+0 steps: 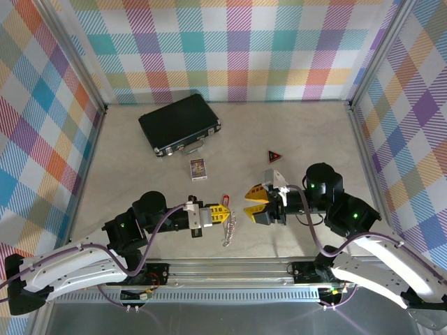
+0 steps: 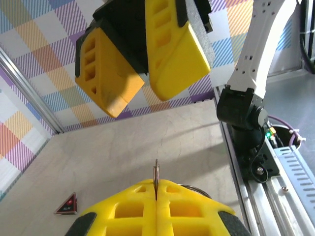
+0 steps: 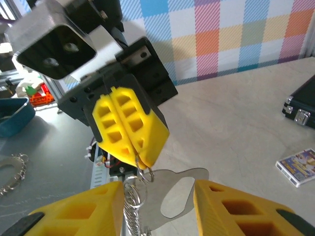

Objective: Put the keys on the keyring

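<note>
Left gripper [image 1: 224, 213] jaws clamped on the thin silvery metal keyring [image 1: 229, 230] | right gripper [image 1: 246, 201] jaws apart, facing it | silvery coil and small red piece just beside left fingers, key seemingly unthreaded | threading judged still to do

The left gripper [image 1: 227, 212] reaches in toward the right arm, its yellow fingers pressed together on the keyring [image 1: 229, 229]. The right gripper [image 1: 249, 202] faces it from just beside, jaws partly open. Both arms are held up above the table.
</note>
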`<action>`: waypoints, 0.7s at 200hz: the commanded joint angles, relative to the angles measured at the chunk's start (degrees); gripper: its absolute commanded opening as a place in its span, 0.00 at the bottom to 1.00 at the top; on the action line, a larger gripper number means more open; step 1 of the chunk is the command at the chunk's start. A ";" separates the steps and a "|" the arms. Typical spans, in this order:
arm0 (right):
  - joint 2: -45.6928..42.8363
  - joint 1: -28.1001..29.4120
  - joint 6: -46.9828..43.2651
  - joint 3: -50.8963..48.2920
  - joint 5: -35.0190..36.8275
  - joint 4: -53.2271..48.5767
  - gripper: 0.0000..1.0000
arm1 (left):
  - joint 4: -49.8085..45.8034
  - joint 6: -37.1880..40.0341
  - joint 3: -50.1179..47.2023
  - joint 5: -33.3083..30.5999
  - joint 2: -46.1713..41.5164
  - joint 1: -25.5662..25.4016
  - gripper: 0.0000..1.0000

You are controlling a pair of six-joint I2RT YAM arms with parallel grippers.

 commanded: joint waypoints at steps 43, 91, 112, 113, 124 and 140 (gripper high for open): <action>0.65 0.82 -2.52 -0.63 0.95 -0.75 0.45 | 1.06 4.02 1.47 -1.55 -0.48 -1.39 0.00; 0.31 2.03 -2.26 -1.03 1.05 0.82 0.45 | 13.58 -4.21 -4.81 -1.55 -3.67 -1.37 0.00; 0.04 2.34 -2.07 -1.25 0.48 2.23 0.45 | 14.53 -6.19 -5.53 -0.30 -4.67 -1.38 0.00; 0.00 2.37 -2.07 -1.29 0.45 2.33 0.45 | 14.48 -6.25 -5.53 -0.21 -4.73 -1.38 0.00; 0.04 2.39 -1.68 -1.58 -0.19 3.59 0.45 | 14.44 -6.76 -5.61 0.60 -5.10 -1.37 0.00; 0.11 2.53 -0.92 -2.03 -1.35 5.69 0.45 | 14.66 -7.71 -5.75 1.40 -5.56 -1.38 0.00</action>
